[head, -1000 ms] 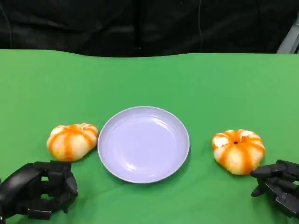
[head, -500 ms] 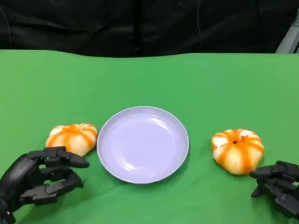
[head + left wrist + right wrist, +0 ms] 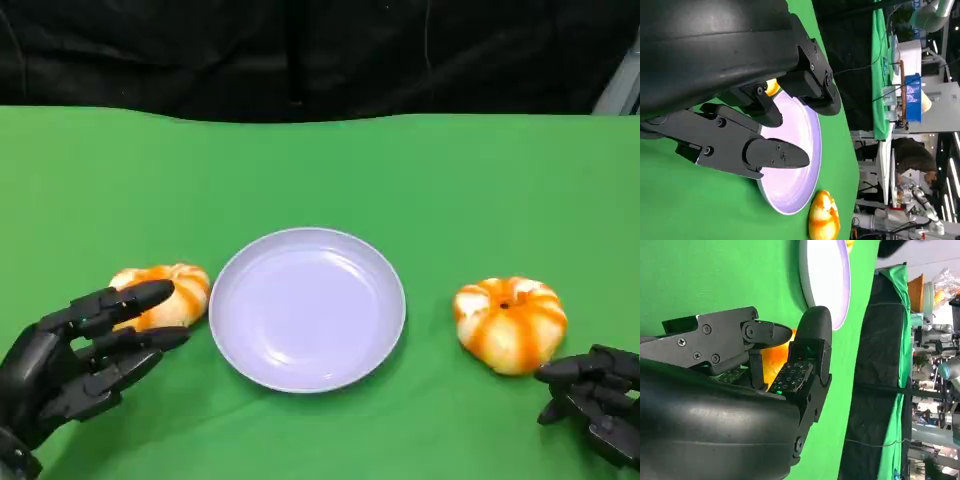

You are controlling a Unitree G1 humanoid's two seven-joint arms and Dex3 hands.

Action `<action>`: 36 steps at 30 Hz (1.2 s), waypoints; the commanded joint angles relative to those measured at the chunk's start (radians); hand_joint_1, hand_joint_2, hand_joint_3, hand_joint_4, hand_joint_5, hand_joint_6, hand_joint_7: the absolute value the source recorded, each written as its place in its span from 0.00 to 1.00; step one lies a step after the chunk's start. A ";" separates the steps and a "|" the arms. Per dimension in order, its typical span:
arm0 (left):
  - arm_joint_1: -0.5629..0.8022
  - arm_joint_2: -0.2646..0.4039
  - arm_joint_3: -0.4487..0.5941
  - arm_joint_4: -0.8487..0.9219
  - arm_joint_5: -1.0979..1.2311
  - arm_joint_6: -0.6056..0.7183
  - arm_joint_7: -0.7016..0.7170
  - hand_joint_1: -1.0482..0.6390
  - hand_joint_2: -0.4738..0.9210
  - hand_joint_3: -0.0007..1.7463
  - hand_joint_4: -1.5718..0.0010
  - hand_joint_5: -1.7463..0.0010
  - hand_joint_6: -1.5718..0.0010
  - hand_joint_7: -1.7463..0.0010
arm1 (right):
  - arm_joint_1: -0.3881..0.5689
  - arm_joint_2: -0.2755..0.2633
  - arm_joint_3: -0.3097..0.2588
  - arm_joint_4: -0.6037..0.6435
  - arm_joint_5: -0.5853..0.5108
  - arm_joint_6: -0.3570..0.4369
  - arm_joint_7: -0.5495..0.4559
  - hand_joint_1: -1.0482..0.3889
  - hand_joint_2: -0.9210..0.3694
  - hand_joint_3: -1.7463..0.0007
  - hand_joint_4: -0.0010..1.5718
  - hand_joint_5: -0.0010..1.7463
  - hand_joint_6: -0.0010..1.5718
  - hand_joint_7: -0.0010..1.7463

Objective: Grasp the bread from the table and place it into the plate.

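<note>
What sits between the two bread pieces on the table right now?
The lavender plate, empty, lies between the left bread and the right bread in the head view, close beside the left one, with bare green cloth before the right one.

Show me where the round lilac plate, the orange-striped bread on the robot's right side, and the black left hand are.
round lilac plate [image 3: 306, 308], head view, bare centre
orange-striped bread on the right [image 3: 511, 324], head view, top
black left hand [image 3: 75, 355], head view, middle
</note>
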 commanded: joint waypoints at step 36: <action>0.048 0.080 -0.141 -0.016 0.600 -0.449 0.860 0.26 1.00 0.14 0.53 0.98 0.64 0.99 | -0.009 -0.022 0.001 0.000 -0.004 -0.009 -0.018 0.71 0.00 0.79 0.49 0.76 0.65 0.31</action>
